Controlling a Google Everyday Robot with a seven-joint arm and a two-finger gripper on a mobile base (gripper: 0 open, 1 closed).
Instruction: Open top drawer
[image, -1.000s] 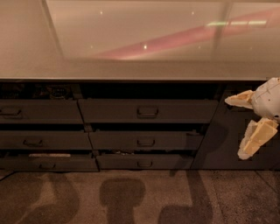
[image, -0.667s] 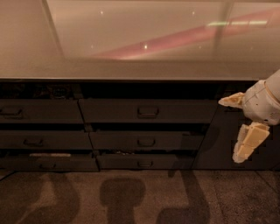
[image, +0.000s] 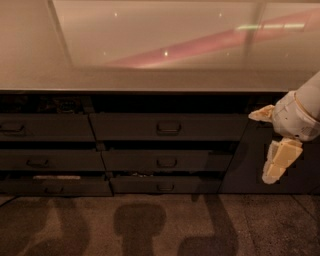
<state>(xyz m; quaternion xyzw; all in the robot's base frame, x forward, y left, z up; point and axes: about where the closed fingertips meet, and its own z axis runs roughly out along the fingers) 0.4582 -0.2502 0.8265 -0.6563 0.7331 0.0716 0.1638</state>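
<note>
The top drawer (image: 167, 126) is the wide dark grey front in the middle of the cabinet, just under the counter, with a small loop handle (image: 168, 128) at its centre. A dark gap shows above its front. My gripper (image: 269, 141) hangs at the right, level with that drawer and well to the right of its handle, touching nothing. Its two cream fingers are spread apart, one pointing left at the top (image: 261, 114) and one pointing down (image: 278, 162). Nothing is between them.
A pale glossy countertop (image: 150, 75) overhangs the cabinet. A narrower drawer (image: 45, 127) sits left of the top drawer, with lower drawers (image: 160, 161) beneath, some slightly ajar. A plain dark panel (image: 250, 170) is behind my gripper. Speckled floor (image: 150, 225) lies in front.
My gripper has moved left, toward the drawers, and its fingers have stayed spread. The drawers have not moved.
</note>
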